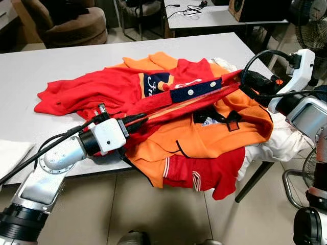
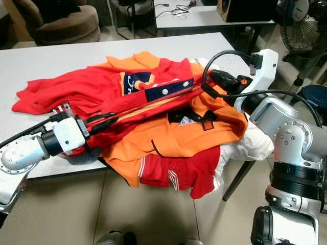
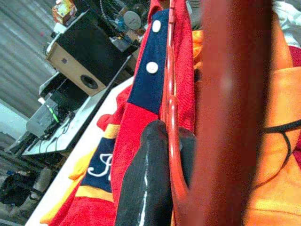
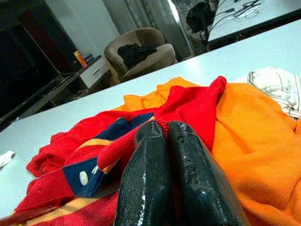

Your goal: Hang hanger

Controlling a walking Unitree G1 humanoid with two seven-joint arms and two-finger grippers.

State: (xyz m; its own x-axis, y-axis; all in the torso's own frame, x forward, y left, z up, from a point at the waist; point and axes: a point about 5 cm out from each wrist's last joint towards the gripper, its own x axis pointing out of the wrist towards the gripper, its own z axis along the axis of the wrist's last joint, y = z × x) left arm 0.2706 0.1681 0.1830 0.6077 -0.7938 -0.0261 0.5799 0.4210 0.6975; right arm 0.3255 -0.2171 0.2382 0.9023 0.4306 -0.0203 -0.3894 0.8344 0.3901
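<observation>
A red shirt [image 1: 102, 87] with a navy button placket [image 1: 196, 90] lies on top of a clothes pile on the white table [image 1: 61, 64]. A red hanger [image 1: 194, 103] runs slanted through the shirt, its thin red wire [image 3: 172, 117] passing between the black fingers [image 3: 148, 174]. My left gripper [image 1: 139, 120] is shut on the hanger's near end at the table's front. My right gripper [image 1: 244, 84] is shut on the red shirt's edge [image 4: 188, 106] at the pile's right side, its fingers [image 4: 143, 174] pressed together on the fabric.
Orange shirts [image 1: 204, 135] and another red garment [image 1: 214, 171] hang over the table's front edge. White cloth [image 1: 278, 143] droops at the right corner. An armchair [image 1: 66, 20] and a second desk [image 1: 219, 15] stand behind, and a fan [image 2: 304, 25] at the right.
</observation>
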